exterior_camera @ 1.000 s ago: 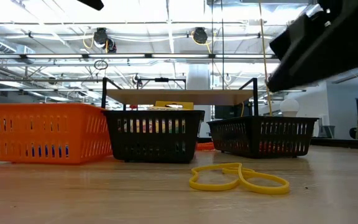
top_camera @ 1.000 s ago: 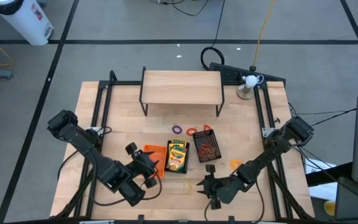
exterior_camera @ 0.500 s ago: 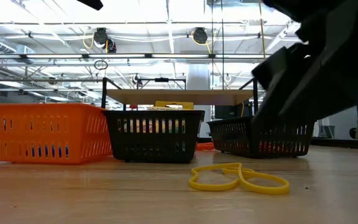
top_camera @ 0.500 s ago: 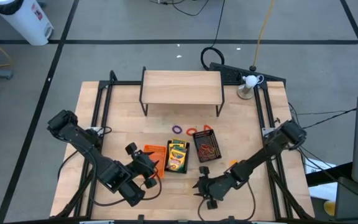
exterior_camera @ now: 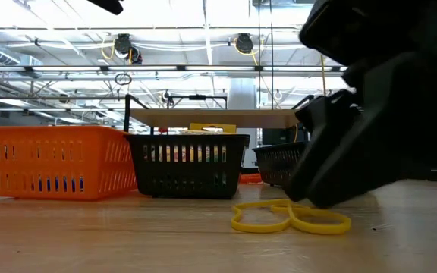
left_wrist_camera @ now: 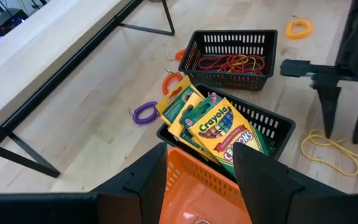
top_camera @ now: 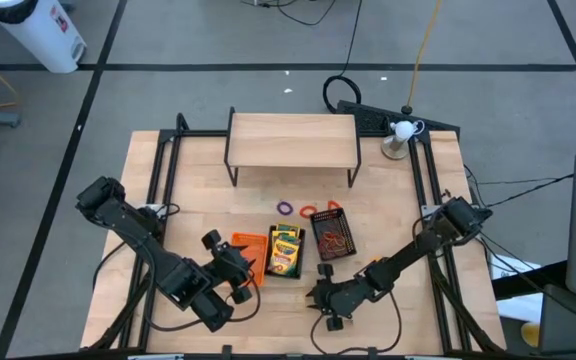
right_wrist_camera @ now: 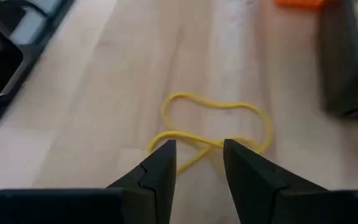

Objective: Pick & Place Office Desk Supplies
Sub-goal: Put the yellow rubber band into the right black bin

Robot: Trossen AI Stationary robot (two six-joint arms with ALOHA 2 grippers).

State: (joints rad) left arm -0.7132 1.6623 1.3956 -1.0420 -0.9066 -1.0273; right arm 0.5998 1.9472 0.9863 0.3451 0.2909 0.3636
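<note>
- Yellow band [right_wrist_camera: 211, 132] lies loose on the bare wood near the table's front edge, twisted into a figure-eight; in the low view it sits lower centre [exterior_camera: 290, 217], and in the left wrist view at the right edge [left_wrist_camera: 330, 149].
- Right gripper [right_wrist_camera: 197, 163] hangs just above the band, fingers spread with a gap between them, holding nothing; the tips straddle the band's crossing point in the right wrist view.
- Only the high view shows the whole right arm, reaching from the table's right side to the lower centre of the frame, with the gripper [top_camera: 320, 300] in front of the trays.
- The low view shows this gripper only as a dark bulk at the right, hiding most of the right-hand black tray [exterior_camera: 278, 165].
- Left gripper [top_camera: 236, 272] waits at the lower left of the high view, over the orange tray [top_camera: 251, 246]; its fingers are parted and hold nothing, as the left wrist view shows [left_wrist_camera: 197, 177].
- Three trays stand in a row in the low view: orange tray at left, middle tray [exterior_camera: 187, 165] at centre, and the half-hidden black one.
- Only the left wrist view shows the contents clearly: crayon boxes [left_wrist_camera: 210, 126] in the middle tray, and red and orange bands [left_wrist_camera: 232, 63] in the far black tray.
- A purple band [left_wrist_camera: 145, 112] and a red loop [left_wrist_camera: 171, 81] lie on the wood beside the trays, and an orange ring [left_wrist_camera: 298, 28] lies well apart to their right.
- A wooden shelf [top_camera: 292, 139] stands at the table's far side.
</note>
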